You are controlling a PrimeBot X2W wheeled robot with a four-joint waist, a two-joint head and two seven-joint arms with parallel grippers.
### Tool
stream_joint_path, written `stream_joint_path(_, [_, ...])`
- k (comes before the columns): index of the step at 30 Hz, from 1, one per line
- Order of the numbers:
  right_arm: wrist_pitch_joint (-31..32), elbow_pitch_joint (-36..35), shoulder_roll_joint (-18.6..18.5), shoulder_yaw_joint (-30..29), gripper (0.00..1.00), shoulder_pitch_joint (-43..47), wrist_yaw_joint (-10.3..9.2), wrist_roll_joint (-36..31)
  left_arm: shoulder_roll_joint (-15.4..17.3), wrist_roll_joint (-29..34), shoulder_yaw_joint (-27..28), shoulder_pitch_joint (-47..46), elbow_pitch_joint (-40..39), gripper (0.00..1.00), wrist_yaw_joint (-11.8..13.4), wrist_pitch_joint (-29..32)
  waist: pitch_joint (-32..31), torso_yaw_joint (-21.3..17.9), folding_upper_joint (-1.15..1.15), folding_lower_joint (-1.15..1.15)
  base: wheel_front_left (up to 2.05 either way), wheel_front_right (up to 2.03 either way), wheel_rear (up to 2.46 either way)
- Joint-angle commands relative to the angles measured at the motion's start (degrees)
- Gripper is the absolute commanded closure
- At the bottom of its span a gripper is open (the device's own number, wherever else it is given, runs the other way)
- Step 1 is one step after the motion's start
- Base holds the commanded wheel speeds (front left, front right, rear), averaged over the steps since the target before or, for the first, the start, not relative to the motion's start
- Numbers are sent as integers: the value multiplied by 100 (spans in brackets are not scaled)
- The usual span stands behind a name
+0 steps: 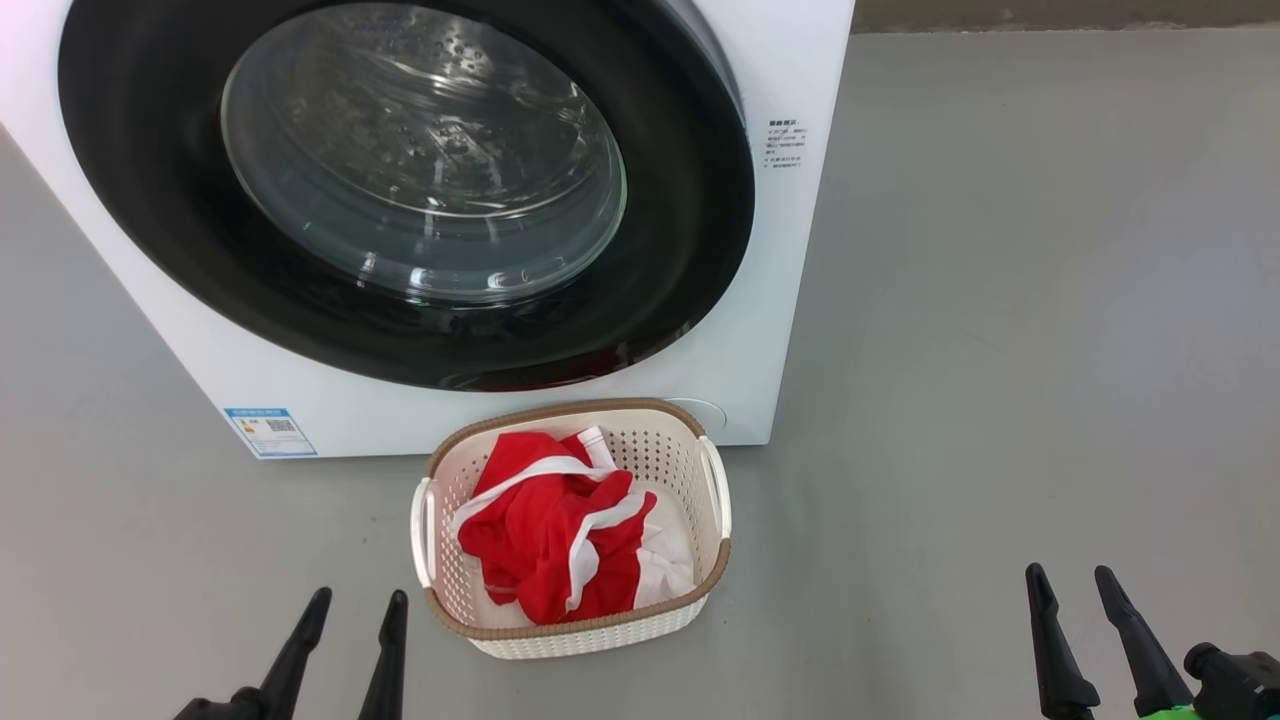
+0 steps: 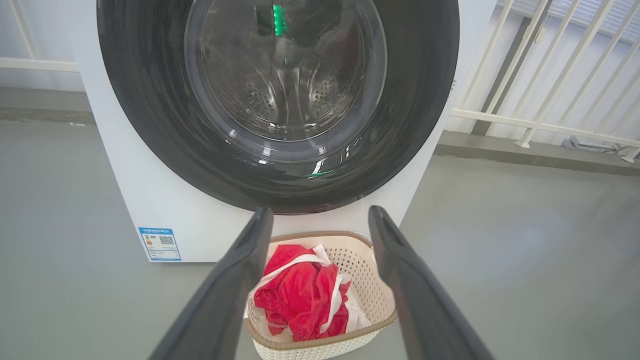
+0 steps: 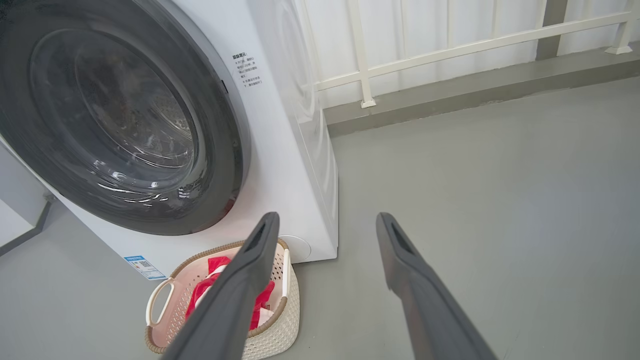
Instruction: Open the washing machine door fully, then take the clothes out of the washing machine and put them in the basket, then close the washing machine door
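Observation:
The white washing machine point(image 1: 770, 300) stands on the grey floor with its black-rimmed glass door point(image 1: 700, 200) shut flat against the front. Through the glass I see bare steel drum. Right in front of it sits the cream basket point(image 1: 700, 600), and the red and white clothes point(image 1: 560, 530) lie bundled inside. My left gripper point(image 1: 355, 602) hovers open at the lower left, just left of the basket. Far to the right, my right gripper point(image 1: 1070, 578) is open too. Door point(image 2: 150, 125), basket point(image 2: 375, 295) and clothes point(image 2: 300, 295) show between my left fingers; the basket point(image 3: 165, 320) sits left of the right fingers.
A white railing point(image 3: 450, 50) and a low grey kerb point(image 3: 475, 95) run behind and to the right of the machine. Open grey floor point(image 1: 1000, 350) spreads to the right of the machine and basket. A blue label point(image 1: 270, 432) marks the machine's lower left corner.

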Motion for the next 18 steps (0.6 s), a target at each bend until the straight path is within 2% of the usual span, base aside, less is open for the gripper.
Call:
stream_joint_path(1, [-37,-152,-75,86,0,-68,-6,-16,102,82,220,-53,-171,0,-31,-46,1,-1,0,0,0,0,0])
stream_joint_path(18, [-37,-170,-60,58,0,-56,-6,-30,73,25,195,-38,-140,0,-31,-46,-6,34,0,0,0,0,0])
